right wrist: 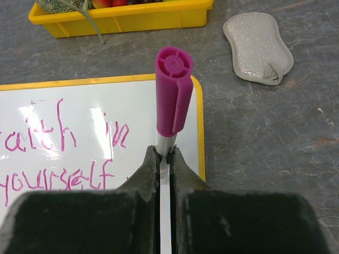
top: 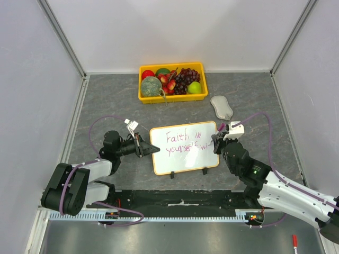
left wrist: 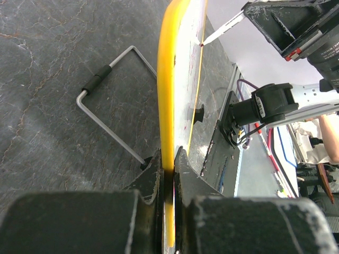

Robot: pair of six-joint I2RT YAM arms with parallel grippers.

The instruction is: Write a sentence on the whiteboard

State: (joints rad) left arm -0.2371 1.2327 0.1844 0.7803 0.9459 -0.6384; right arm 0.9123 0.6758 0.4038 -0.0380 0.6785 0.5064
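While the whiteboard [top: 184, 148] stands propped up in the middle of the tabletop, just nearer than the yellow fruit tray [top: 172, 99], each arm has hold of something. The left arm [top: 100, 166] has its jaws pinched narrow on the whiteboard's left rim and steadies it. The right arm [top: 265, 182] has its jaws shut on the barrel of a magenta marker [right wrist: 172, 100].

The whiteboard's long side runs across from one arm to the other, and the pink sentence [top: 183, 143] runs the same way in two lines, heading toward the right arm. The marker stands steep over the whiteboard's right end, its capped butt leaning toward the fruit tray and its tip down at the end of the lower line, where a last word is only begun. A grey sponge [top: 221, 107] lies apart, beyond the whiteboard's right corner.

To my eye the next strokes have to travel rightward along that lower line. Little bare white is left between the tip and the right rim, so the letters may have to stay cramped.
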